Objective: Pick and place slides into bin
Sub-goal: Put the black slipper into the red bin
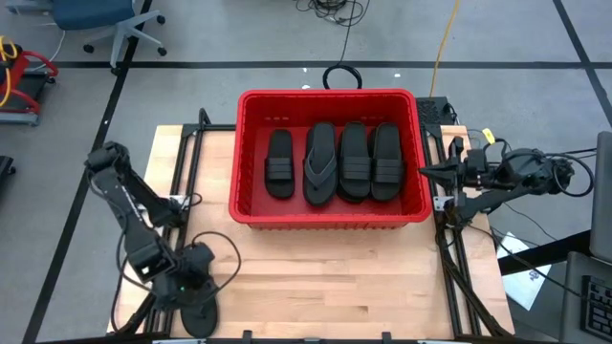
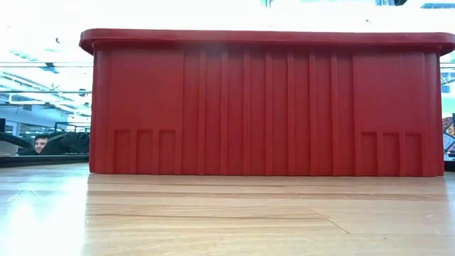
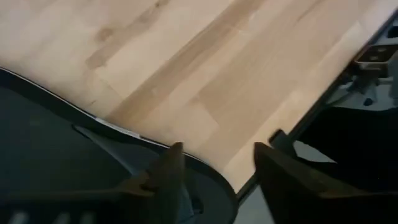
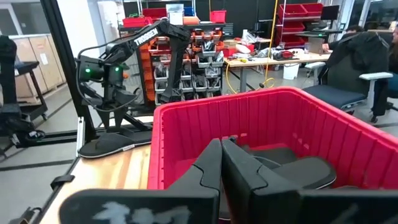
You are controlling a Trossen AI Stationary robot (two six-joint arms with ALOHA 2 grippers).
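Your red bin (image 1: 330, 212) sits at the far middle of the wooden table (image 1: 325, 277), and from above you can see four sandals lying side by side on its floor: a short ribbed slide (image 1: 279, 164) at the left, a thong flip-flop (image 1: 320, 162) next to it, then two more ribbed slides (image 1: 355, 161) (image 1: 387, 161) to the right, all pointing lengthwise across the bin. From table height the bin's slatted wall (image 2: 263, 103) fills your view, and a person shows low in the room beyond its left edge. Your left gripper (image 1: 196, 287) is down at the near left corner of the table, right over a dark sandal (image 1: 201, 315) that lies at the table's near edge. In its wrist view the two fingers (image 3: 171, 174) stand apart, one above the sandal's curved edge (image 3: 93, 162) and the other out past it above the bare wood; they are not clamped on anything. Your right gripper (image 1: 430, 173) hangs at the bin's right wall, just outside the rim, its arm reaching in from the right edge of the table. Its wrist view shows the fingers (image 4: 245, 171) pressed together, empty, pointing across the bin's interior (image 4: 186, 134).
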